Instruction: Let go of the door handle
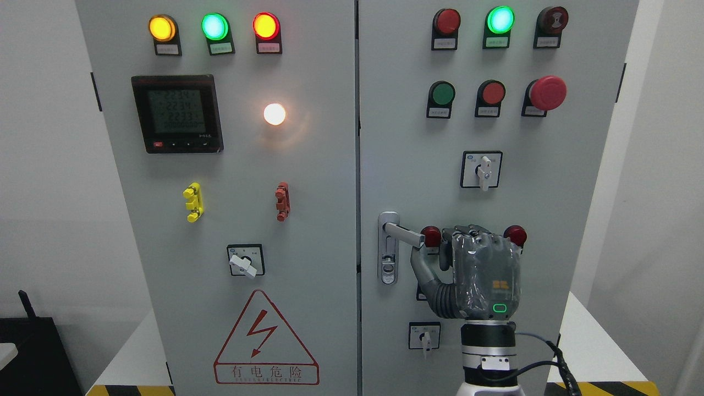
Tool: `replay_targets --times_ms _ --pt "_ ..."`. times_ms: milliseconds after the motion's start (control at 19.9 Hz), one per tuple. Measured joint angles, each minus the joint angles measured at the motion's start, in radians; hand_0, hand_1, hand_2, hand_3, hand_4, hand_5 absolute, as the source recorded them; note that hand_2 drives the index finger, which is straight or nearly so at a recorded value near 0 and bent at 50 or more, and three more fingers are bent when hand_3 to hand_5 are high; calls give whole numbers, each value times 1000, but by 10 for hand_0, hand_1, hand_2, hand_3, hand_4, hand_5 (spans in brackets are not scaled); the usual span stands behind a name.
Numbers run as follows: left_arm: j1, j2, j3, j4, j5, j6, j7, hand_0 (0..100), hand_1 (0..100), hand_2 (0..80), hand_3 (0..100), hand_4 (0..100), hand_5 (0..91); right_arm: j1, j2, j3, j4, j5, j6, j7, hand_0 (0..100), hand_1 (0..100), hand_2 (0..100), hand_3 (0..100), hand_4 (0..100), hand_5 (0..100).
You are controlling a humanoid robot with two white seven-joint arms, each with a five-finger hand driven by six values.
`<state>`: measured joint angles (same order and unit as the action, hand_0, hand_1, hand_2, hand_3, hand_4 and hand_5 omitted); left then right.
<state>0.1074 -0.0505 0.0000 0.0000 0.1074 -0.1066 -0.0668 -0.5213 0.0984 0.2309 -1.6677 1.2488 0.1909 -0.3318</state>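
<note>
Right hand (477, 269) raised in front of the right cabinet door (561, 231), back of the hand to the camera, arm coming up from the bottom edge right of centre. Fingers curled forward over the top of the palm, tips out of sight; thumb (422, 269) juts left and up, its tip just under the free end of the door handle (403, 234). Whether the thumb touches the lever cannot be told; the fingers do not wrap it, so the hand reads as loosely clenched, grasping nothing. The handle is a silver lever standing out to the right from its escutcheon plate (388, 250) at the door's left edge, keyhole below. Red push button (431, 236) just beyond the lever's end, another red button (516, 235) at the hand's right. Small rotary switch (424, 335) left of the wrist, a larger selector switch (482, 170) above. Emergency stop mushroom (548, 92) upper right. Left door carries a digital meter (177, 113), lit white lamp (274, 114), and a high-voltage warning triangle (266, 338).
</note>
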Motion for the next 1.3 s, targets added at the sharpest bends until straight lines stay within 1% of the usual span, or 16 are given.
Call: replay_targets --times_ms 251,451,702,953,1153,1303 --pt "0 0 0 0 0 0 0 120 389 0 0 0 0 7 -1 6 -2 0 -3 2 485 535 957 1000 911 986" --pt "0 0 0 0 0 0 0 120 389 0 0 0 0 18 -2 17 -6 0 -11 -18 488 535 960 1000 913 986" --pt "0 0 0 0 0 0 0 120 389 0 0 0 0 32 -7 33 -13 0 -31 -33 495 534 963 1000 915 986" --pt "0 0 0 0 0 0 0 120 389 0 0 0 0 52 -23 42 -25 0 -46 -42 499 532 965 1000 916 985" --pt "0 0 0 0 0 0 0 120 389 0 0 0 0 62 -45 46 -41 0 -51 -54 509 518 957 1000 919 988" --pt "0 0 0 0 0 0 0 120 389 0 0 0 0 72 -58 47 -53 -2 -81 -69 524 498 974 1000 929 984"
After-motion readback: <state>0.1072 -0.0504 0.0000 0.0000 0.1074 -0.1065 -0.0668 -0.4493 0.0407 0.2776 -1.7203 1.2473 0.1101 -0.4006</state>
